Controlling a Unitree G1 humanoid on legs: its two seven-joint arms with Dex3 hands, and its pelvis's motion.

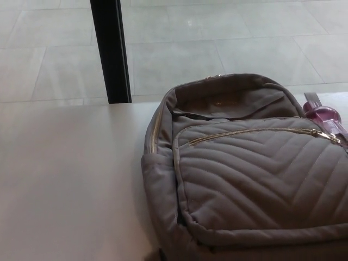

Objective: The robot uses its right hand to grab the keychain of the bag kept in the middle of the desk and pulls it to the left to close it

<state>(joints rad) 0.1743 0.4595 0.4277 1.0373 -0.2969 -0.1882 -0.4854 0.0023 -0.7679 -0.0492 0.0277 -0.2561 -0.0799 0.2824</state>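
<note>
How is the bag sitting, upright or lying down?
Lying down: the bag rests on the desk, quilted front facing up.

Pale desk [65,179] in foreground; grey tiled floor [228,49] beyond; black upright post [110,51] at desk edge.

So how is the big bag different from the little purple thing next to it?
The bag is big, grey-brown and quilted cloth; the purple thing is small, shiny and see-through. The bag fills much of the view, while the purple thing peeks out at its right edge. Both rest on the desk.
</note>
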